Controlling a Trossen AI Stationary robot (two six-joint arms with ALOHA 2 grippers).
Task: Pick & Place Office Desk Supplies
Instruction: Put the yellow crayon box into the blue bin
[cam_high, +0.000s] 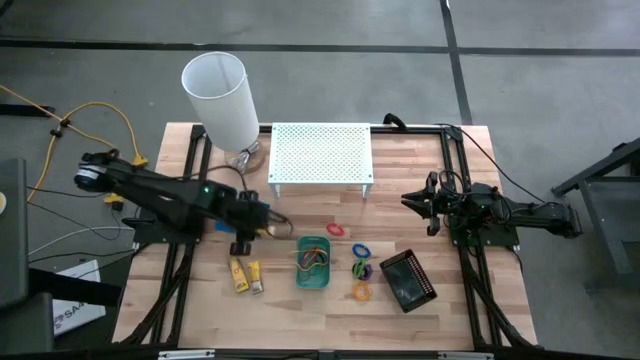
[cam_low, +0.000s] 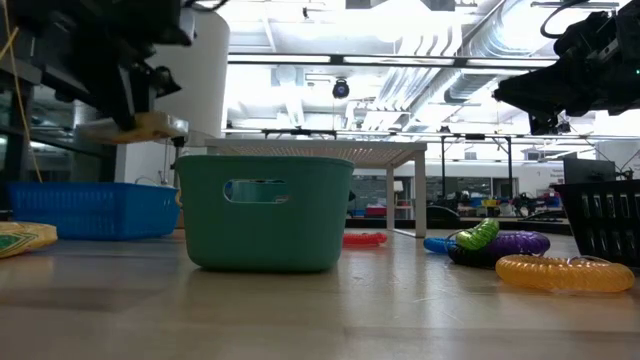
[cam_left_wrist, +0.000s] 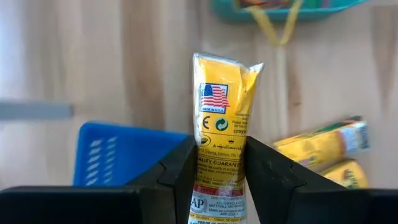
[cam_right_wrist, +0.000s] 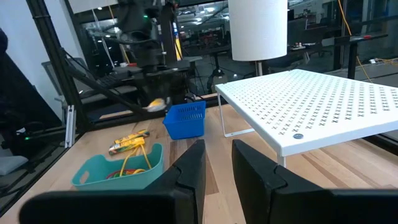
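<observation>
My left gripper (cam_left_wrist: 221, 163) is shut on a yellow crayon pack (cam_left_wrist: 224, 93) above the table's left half, over a blue tray (cam_left_wrist: 118, 154). The low view shows the pack (cam_low: 135, 128) high above that blue tray (cam_low: 90, 208). Two more yellow packs (cam_high: 246, 276) lie flat on the table near the front. A green tray (cam_high: 313, 262) holds coloured bands. Red (cam_high: 335, 229), blue (cam_high: 361, 250), purple (cam_high: 360, 268) and orange (cam_high: 360, 292) rings lie to its right. My right gripper (cam_right_wrist: 217, 165) waits at the right, open with a narrow gap, touching nothing. My left gripper pinches the yellow pack by its two long edges (cam_left_wrist: 219, 149) between its two fingers (cam_left_wrist: 180, 168). The fingers slant down from the table's left and cross the pack, whose ends stick out on both sides of the fingers. The pack is lifted clear of the table and the blue tray.
A white cylindrical lamp (cam_high: 220, 95) stands at the far left. A white perforated shelf (cam_high: 320, 155) stands at the far middle. A black tray (cam_high: 408, 280) lies near the front right. Bare wood shows along the front edge.
</observation>
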